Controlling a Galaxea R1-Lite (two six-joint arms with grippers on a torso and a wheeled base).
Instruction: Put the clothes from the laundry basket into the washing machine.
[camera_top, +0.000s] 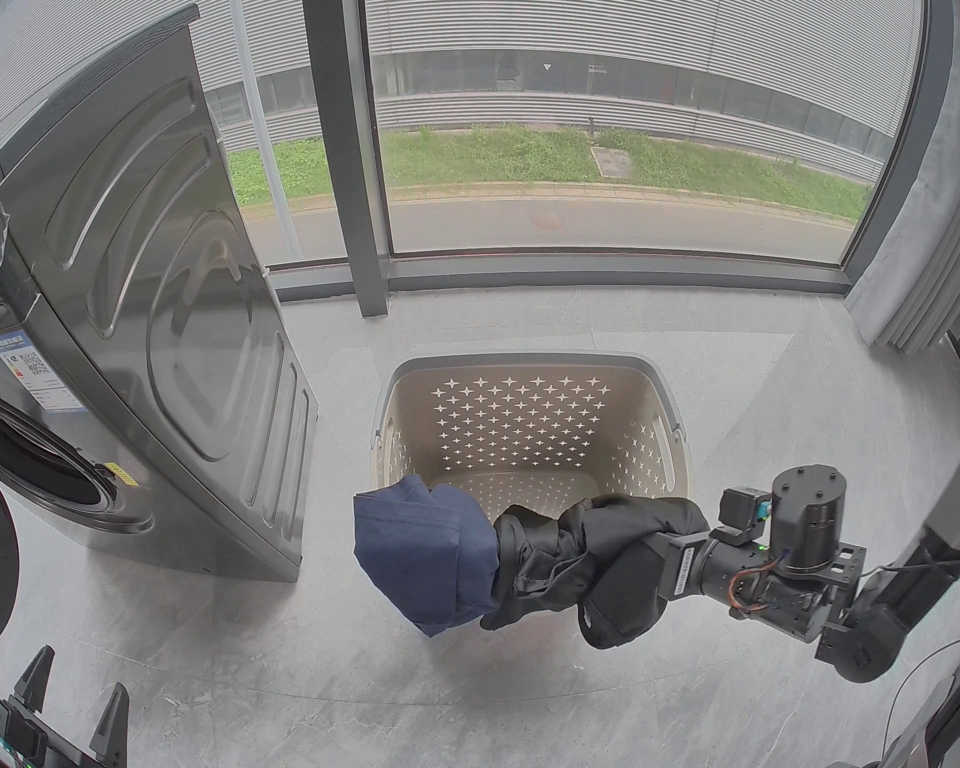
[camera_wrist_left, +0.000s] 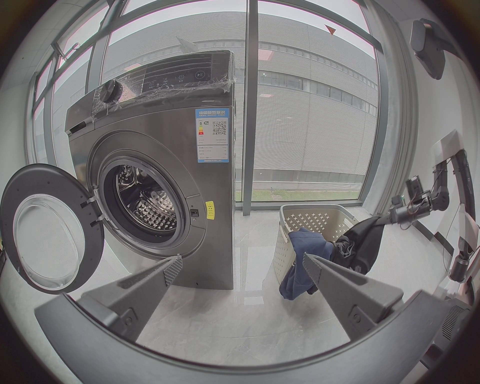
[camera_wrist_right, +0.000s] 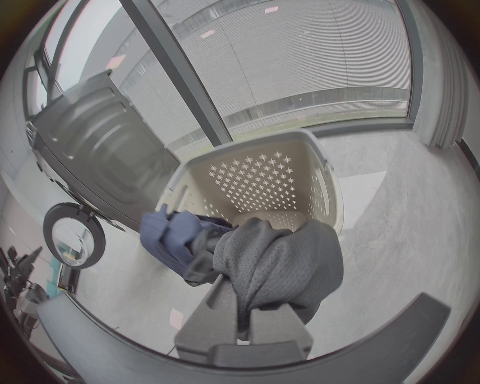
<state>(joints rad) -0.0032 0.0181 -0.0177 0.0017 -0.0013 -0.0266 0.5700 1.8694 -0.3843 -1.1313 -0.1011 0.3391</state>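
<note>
Above the rim of the laundry basket (camera_top: 530, 362), my right tool (camera_wrist_right: 243, 307) pinches the dark garment (camera_top: 590, 560), blue garment (camera_top: 425, 560) lying over the near rim, so I should swing slowly to the washing machine (camera_wrist_left: 142, 200); left tool (camera_wrist_left: 241, 259) spread.

A laundry corner in a modern building: a front-loading washing machine (camera_wrist_left: 165, 200) is standing on a pale stone-look floor (camera_top: 300, 660) beside tall windows (camera_top: 620, 60) looking onto a lawn (camera_top: 500, 155) and road (camera_top: 600, 225), a laundry basket (camera_top: 520, 420) sitting nearby, a curtain (camera_top: 910, 270) hanging aside.
</note>
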